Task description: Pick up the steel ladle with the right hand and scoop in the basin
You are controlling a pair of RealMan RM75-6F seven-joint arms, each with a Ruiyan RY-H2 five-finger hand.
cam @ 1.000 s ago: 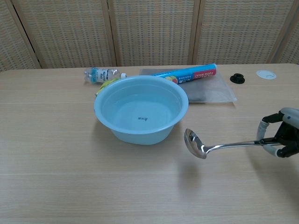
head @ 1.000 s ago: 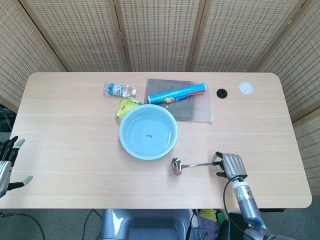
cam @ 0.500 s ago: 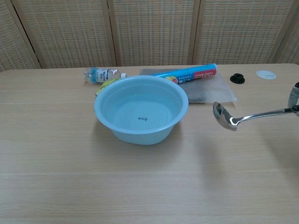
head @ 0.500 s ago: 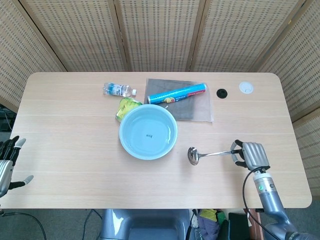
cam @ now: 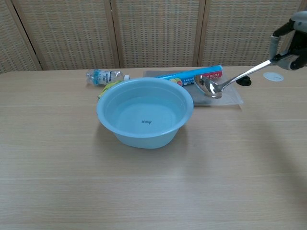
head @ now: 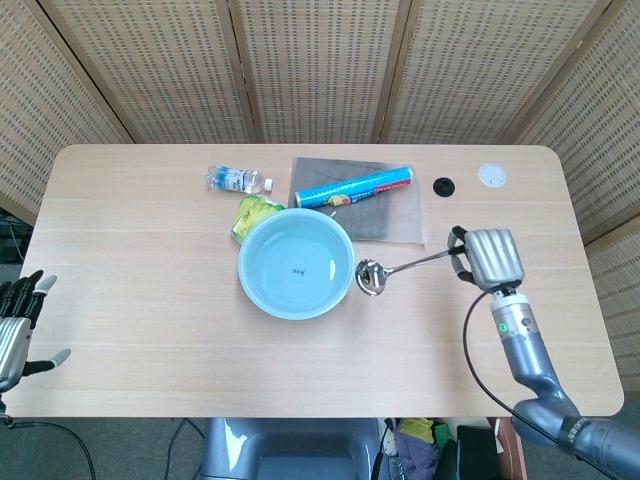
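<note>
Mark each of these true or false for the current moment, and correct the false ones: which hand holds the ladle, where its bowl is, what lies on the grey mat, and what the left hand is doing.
1. The right hand holds the steel ladle by its handle. True.
2. The ladle's bowl is dipped inside the basin. False: it hangs just outside the basin's right rim, raised off the table.
3. The blue food wrap box lies on the grey mat. True.
4. The left hand grips the plastic bottle. False: it holds nothing, at the table's left edge, far from the bottle.
5. The basin is tipped on its side. False: it stands upright.
</note>
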